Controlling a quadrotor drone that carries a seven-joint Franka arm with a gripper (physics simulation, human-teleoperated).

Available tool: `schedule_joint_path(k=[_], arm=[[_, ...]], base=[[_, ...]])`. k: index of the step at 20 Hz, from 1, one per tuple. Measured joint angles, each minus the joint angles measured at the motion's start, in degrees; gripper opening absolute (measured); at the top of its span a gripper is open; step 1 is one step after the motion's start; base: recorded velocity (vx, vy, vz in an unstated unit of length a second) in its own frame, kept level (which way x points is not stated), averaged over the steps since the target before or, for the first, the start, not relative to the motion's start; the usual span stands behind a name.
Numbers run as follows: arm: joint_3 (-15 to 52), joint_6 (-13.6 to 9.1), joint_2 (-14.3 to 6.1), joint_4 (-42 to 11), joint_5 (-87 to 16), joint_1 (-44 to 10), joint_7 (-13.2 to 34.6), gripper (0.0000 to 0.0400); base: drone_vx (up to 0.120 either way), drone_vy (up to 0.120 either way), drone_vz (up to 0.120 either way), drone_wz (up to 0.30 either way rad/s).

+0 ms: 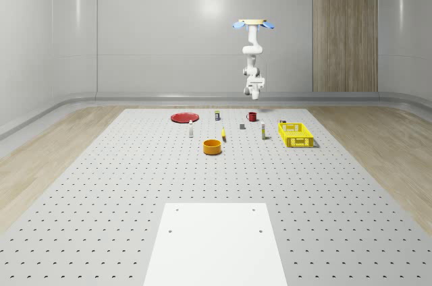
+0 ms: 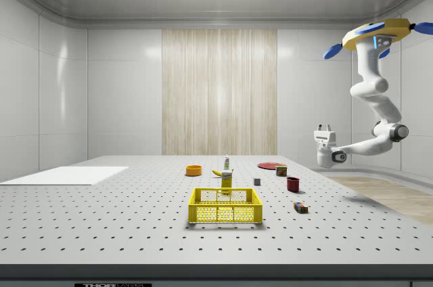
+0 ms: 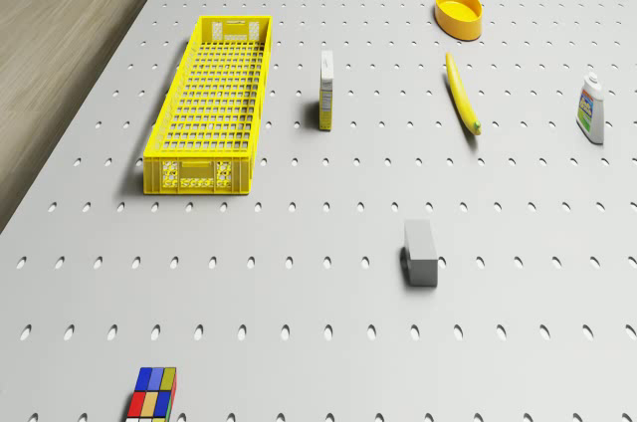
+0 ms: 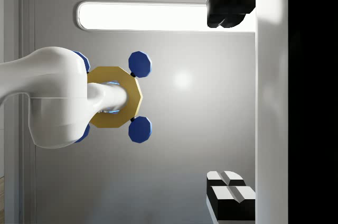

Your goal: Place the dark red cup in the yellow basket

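The dark red cup (image 1: 252, 117) stands upright on the perforated table, near its far edge, also seen as the cup (image 2: 293, 183) in the side view. The yellow basket (image 1: 295, 134) lies right of it and nearer the whole-scene camera; in the side view the basket (image 2: 225, 206) is in front, and in the drone view the basket (image 3: 214, 104) holds nothing. The drone (image 2: 379, 33) hovers high beyond the cup. My gripper (image 2: 324, 127) hangs well above the cup, pointing upward, open and holding nothing. In the wrist view the fingertips (image 4: 229, 195) stand far apart with the drone behind them.
On the table are an orange bowl (image 1: 212, 146), a red plate (image 1: 183, 117), a banana (image 3: 462, 94), a small carton (image 3: 326, 91), a grey block (image 3: 421, 254), a bottle (image 3: 591, 108) and a colour cube (image 3: 153, 394). A white sheet (image 1: 214, 242) lies at the near end.
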Motion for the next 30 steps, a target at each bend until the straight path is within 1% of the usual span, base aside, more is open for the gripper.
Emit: schedule_joint_path(k=[19,25,30], arm=[[1.13,0.82,-0.57,-0.56,-1.52,-0.39,0.17,0.0400],[3.14,1.11,-0.79,-0.86,-4.34,-1.01,0.53,0.0400],[7.27,1.43,-1.08,-1.58,-10.17,-2.29,1.30,0.0400]], base=[[0.120,0.000,0.000,0.000],[0.000,0.000,0.000,0.000],[0.000,0.000,-0.024,0.000]])
